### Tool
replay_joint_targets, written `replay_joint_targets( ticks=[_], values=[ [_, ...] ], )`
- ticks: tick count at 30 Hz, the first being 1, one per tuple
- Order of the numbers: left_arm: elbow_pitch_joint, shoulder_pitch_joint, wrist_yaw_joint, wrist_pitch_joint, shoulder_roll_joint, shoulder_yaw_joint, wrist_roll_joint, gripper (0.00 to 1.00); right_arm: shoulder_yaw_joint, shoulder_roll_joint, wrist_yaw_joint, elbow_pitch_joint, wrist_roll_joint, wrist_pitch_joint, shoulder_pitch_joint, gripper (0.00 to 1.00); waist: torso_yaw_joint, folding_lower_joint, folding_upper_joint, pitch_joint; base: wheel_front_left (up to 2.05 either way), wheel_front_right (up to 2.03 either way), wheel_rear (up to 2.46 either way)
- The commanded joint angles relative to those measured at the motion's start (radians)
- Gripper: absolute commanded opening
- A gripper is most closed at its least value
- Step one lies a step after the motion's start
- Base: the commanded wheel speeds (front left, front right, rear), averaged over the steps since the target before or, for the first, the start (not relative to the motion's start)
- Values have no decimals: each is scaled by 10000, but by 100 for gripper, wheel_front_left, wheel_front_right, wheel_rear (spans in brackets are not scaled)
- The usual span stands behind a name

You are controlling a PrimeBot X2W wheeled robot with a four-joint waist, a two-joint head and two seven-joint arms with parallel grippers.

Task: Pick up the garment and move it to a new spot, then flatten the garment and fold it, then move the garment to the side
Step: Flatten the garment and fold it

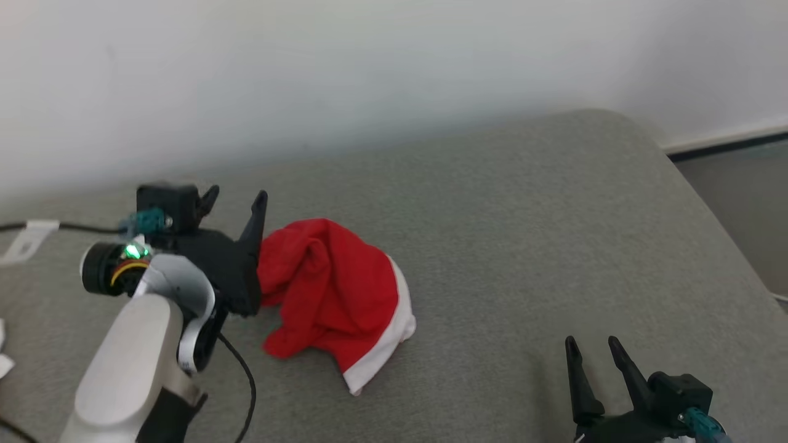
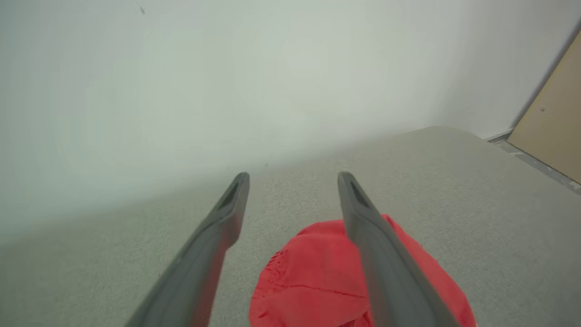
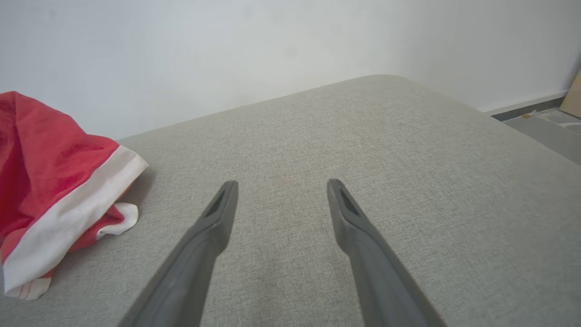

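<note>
Nearest, at the right, the right gripper (image 1: 591,341) rests over the bare grey cushion (image 1: 523,234) with its jaws wide apart and nothing between them, well apart from the work; its base is cut off by the bottom edge of the head view. At the near left the pale left forearm (image 1: 132,363) and a black cable (image 1: 243,369) rise toward the middle. There the garment (image 1: 332,289) lies crumpled in a heap on the cushion, left of centre, red with a white band (image 1: 394,332) along its near right edge. The left gripper (image 1: 237,194) sits just beside its left edge, jaws spread and holding nothing; from its wrist, one finger crosses over the red cloth and the other over bare cushion. This looks like the first step, the pick-up, not yet made. The next move probably calls for lowering onto a raised fold and closing firmly on it. Whether the finger touches the cloth I cannot tell. The gripper's body hides the heap's left side, and the bunching hides what kind of garment it is. Farthest back stands a plain pale wall (image 1: 369,74).
</note>
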Motion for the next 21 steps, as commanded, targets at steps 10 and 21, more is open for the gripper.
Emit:
replay_joint_targets(
  ticks=[10,21],
  values=[
    [3019,-1629,567,1372,499,-545,899,100,324,0,-21,234,255,-256,-515,100,-2053,-1,-1,1272,0,0,0],
    [5113,-1627,670,2869,184,-892,746,100,376,-6,-21,391,289,-352,-599,100,-1716,-1,-1,1442,0,0,0]
  ],
)
